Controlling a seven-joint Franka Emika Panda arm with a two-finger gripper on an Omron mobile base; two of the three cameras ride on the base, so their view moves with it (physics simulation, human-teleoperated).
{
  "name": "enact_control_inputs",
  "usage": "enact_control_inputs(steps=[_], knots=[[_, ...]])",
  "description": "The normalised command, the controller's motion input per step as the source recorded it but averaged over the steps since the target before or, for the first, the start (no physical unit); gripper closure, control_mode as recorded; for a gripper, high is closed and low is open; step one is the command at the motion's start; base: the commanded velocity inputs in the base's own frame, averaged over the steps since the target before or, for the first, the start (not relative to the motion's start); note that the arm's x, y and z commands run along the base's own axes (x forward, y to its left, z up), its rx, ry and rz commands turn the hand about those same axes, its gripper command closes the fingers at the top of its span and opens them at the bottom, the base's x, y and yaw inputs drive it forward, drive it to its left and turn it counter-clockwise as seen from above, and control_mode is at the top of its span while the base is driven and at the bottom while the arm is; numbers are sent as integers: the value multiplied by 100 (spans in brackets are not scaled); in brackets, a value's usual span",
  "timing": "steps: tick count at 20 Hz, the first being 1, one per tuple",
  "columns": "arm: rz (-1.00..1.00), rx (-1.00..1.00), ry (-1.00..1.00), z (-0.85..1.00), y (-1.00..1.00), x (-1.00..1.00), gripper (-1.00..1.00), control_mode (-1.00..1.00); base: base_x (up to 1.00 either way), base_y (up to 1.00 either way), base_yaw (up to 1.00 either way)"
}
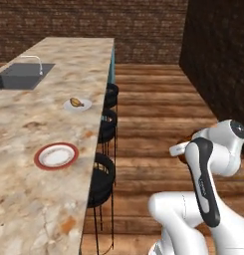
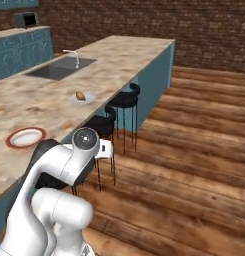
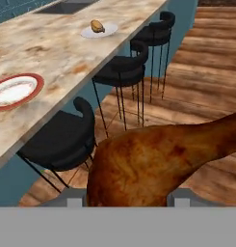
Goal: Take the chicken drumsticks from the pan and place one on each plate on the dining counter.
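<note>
Your pincer (image 3: 124, 200) is clamped on a chicken drumstick (image 3: 153, 161), poised over the floor short of the dining counter (image 1: 24, 144). Ahead and to its left waits the bare plate (image 3: 16, 90); beyond it, another plate (image 3: 98, 32) already bears a drumstick (image 3: 97, 26). Risk: the meat slipping free in transit, since the grip looks, perhaps, near its fat end. The left base view shows the sink (image 1: 21, 75).

- Left base view looks from behind the arm along the dining counter (image 1: 54, 124) toward the brick wall (image 1: 93, 20).
- Right base view faces it obliquely from farther right.
- Hand view sits low beside the stools (image 3: 124, 67).
- All share the countertop.
</note>
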Motion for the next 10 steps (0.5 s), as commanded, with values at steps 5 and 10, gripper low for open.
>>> enact_control_inputs(steps=[5,10], knots=[[0,0,0,0,0,0,100,100,60,-11,61],[36,0,0,-26,-5,36,100,-100,22,-5,24]])
